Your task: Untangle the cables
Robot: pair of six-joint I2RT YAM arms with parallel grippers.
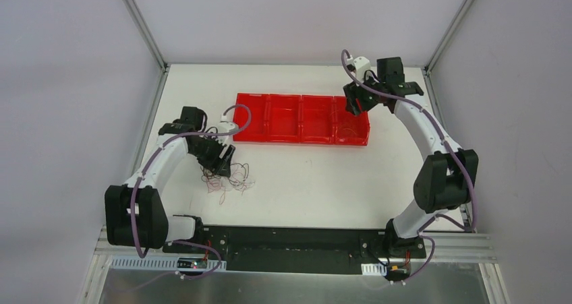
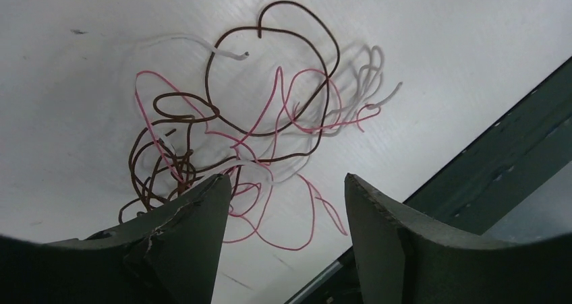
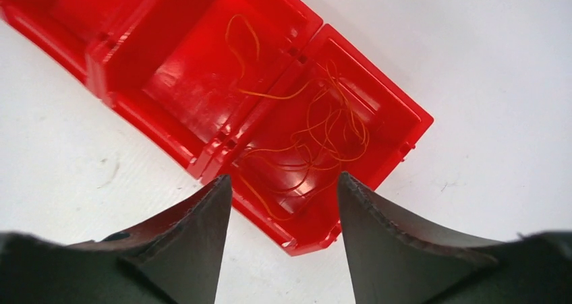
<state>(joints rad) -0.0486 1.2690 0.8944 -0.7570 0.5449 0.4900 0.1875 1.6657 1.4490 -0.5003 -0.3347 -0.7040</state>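
Several hair-thin cables (image 2: 236,142), dark brown, pink and white, lie tangled on the matte white table (image 1: 303,183) at its near left. They sit directly beneath the left gripper (image 2: 284,183), whose jaws stand apart with nothing pinched between them. A few dark strands pass behind one of its fingers, and whether they touch it cannot be told.

The wires look almost weightless. They seem limp enough to drape yet springy enough to keep their curls, and their smooth insulation would likely slip from broad pads. The densest knot sits close to the fingers, and a pull there would probably cinch it tighter. A free tip looks the safer hold, either the white end or the hooked dark end on the far side of the tangle, or else one of the wide outer pink loops.

At the far right, the right gripper (image 3: 283,179) hangs over the end compartment of a glossy red plastic tray (image 1: 301,141), a row of four square bins with thin dividers. Its jaws are likewise spread and empty. A loose wire (image 3: 324,129) lies coiled in that compartment, tinted orange against the red, with one strand draped over the divider into the next. Both sets of fingers are dark, curved wedges with scuffed, rubbery edges.
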